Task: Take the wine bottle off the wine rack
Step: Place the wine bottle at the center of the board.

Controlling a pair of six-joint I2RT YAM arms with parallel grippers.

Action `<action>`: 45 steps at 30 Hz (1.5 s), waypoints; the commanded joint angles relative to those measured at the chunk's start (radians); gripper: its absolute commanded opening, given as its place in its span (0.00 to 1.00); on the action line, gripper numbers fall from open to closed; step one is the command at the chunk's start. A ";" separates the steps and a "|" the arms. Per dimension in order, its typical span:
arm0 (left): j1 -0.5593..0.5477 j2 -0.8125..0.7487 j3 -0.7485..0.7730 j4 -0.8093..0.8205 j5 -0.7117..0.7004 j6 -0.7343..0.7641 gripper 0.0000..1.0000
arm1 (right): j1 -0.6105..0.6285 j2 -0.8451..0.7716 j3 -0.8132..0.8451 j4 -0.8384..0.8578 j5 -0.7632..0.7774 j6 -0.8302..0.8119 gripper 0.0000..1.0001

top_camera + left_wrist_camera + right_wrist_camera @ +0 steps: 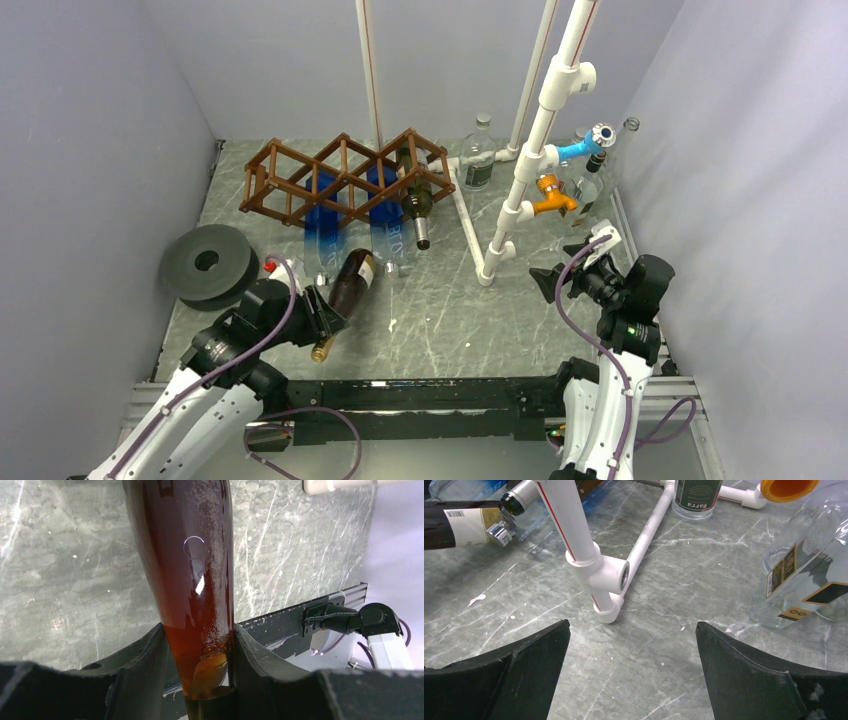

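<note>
**End effectors.** The left gripper (327,318) was found clenched on the neck of the wine bottle (352,282). In the left wrist view its fingers (142,665) were seen pressed against either side of the brown glass just above the mouth. The right gripper (560,268) was found released, with jaws fully spread and nothing between them. It was stationed beside the white PVC pipe frame (520,190).

**Task object.** The wine bottle was located out of the wine rack (340,178), in the space between the rack and the left arm. Its base was seen near the necks of two blue bottles (322,222) lodged in the rack's lower cells. No part of it was seen inside a cell. Whether the base was resting on the grey marble table (450,320) or held just above it could not be determined.

**Governing relation.** The bottle's long axis was observed running diagonally. The mouth was at the near-left, in the left gripper, and the base was at the far-right, toward the rack. The body therefore lay directly ahead of the left gripper along that line. The left arm was the nearer one and already had the grip. The right arm was well apart, across the table.

**Assessment.** Removal was judged essentially accomplished. A withdrawal along the bottle's own axis, toward the near-left, was judged to be what would keep the base from knocking the blue bottles. A dark green bottle (415,197) was noted lodged in the rack's right-hand cells.
</note>
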 commanded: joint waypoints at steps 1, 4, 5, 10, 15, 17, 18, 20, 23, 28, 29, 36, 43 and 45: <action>-0.001 -0.050 0.159 0.265 0.048 0.015 0.00 | 0.011 -0.007 0.043 -0.012 -0.038 -0.026 1.00; -0.002 -0.048 0.177 0.238 0.065 0.013 0.00 | 0.013 -0.008 0.047 -0.026 -0.050 -0.038 1.00; -0.002 -0.048 0.183 0.228 0.067 0.010 0.00 | 0.013 -0.008 0.049 -0.031 -0.054 -0.042 1.00; -0.001 -0.053 0.200 0.197 0.094 -0.005 0.00 | 0.013 0.001 0.066 -0.078 -0.090 -0.076 1.00; -0.002 -0.043 0.204 0.202 0.135 -0.031 0.00 | 0.013 0.014 0.099 -0.139 -0.124 -0.121 1.00; -0.002 -0.034 0.206 0.208 0.152 -0.038 0.00 | 0.013 0.018 0.113 -0.165 -0.145 -0.135 1.00; -0.002 -0.028 0.207 0.211 0.161 -0.041 0.00 | 0.013 0.021 0.126 -0.186 -0.154 -0.151 1.00; -0.002 -0.017 0.207 0.213 0.179 -0.044 0.00 | 0.013 0.027 0.147 -0.234 -0.192 -0.193 1.00; -0.002 0.002 0.208 0.217 0.213 -0.052 0.00 | 0.013 0.035 0.171 -0.305 -0.231 -0.257 1.00; -0.002 0.031 0.233 0.196 0.247 -0.048 0.00 | 0.013 0.060 0.202 -0.396 -0.276 -0.346 1.00; -0.003 0.035 0.240 0.187 0.252 -0.046 0.00 | 0.014 0.067 0.208 -0.423 -0.285 -0.373 1.00; -0.003 0.061 0.276 0.135 0.282 -0.038 0.00 | 0.020 0.110 0.237 -0.568 -0.342 -0.526 1.00; -0.005 0.078 0.289 0.125 0.320 -0.046 0.00 | 0.072 0.121 0.244 -0.654 -0.335 -0.628 1.00; -0.007 0.081 0.292 0.123 0.326 -0.050 0.00 | 0.094 0.125 0.247 -0.674 -0.329 -0.653 1.00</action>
